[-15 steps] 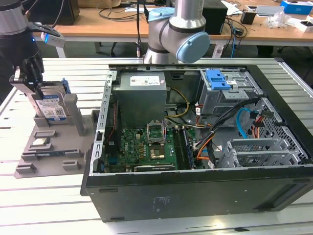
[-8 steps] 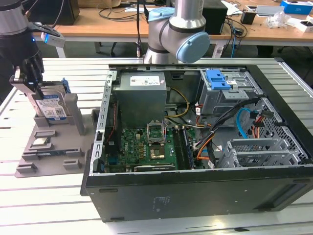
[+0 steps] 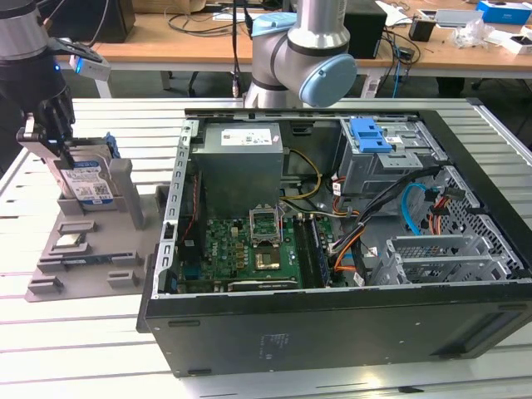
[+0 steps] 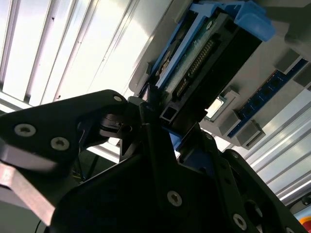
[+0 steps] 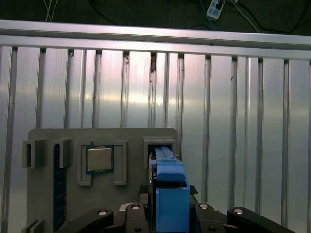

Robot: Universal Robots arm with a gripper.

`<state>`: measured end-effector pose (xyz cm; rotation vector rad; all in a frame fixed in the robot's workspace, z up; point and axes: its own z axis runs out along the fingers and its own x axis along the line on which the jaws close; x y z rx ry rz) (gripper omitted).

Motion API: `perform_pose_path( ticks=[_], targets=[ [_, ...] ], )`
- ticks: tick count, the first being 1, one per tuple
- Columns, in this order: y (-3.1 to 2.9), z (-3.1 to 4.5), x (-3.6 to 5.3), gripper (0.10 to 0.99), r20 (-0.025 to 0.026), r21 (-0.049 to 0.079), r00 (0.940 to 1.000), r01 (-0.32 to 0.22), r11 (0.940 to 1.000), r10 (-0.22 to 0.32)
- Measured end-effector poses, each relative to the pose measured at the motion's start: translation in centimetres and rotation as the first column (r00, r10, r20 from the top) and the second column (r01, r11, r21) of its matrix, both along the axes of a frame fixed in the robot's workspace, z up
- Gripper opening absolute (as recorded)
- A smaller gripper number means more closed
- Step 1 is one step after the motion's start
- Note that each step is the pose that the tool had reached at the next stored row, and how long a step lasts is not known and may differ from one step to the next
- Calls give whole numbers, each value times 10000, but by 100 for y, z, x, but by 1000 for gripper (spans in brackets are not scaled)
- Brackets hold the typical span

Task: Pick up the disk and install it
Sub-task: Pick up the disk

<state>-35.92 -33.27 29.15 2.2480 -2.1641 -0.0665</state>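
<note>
— Black fingers (image 4: 153, 138) sit closest to us. Clenched?
— We see them grasping the disk (image 3: 86, 181), either side of its blue bracket (image 5: 171, 194).
— Where?
— Upright in the grey holder (image 3: 129, 195), at the exterior view's upper left, beside the open computer case (image 3: 332, 324) on the bench (image 3: 83, 349).

This is a robotics lab or workshop: a robot arm (image 3: 299, 50) stands at twelve o'clock on a slotted aluminium table (image 3: 83, 357). On the table, an opened desktop computer case (image 3: 332, 332) lies at centre and a grey parts fixture (image 3: 91, 274) at nine o'clock. Beyond, at twelve o'clock, a wooden desk (image 3: 150, 51) carries loose cables (image 3: 195, 21)
</note>
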Motion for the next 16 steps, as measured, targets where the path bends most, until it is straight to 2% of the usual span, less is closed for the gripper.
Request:
perform_pose_path(
  ticks=[6, 11, 16],
  targets=[
    [0, 44, 0, 369, 0, 0, 10000, 1, 10000, -1],
    [0, 128, 0, 369, 0, 0, 10000, -1, 10000, 1],
    [0, 171, 0, 369, -1, 0, 10000, 0, 10000, 0]
  ],
)
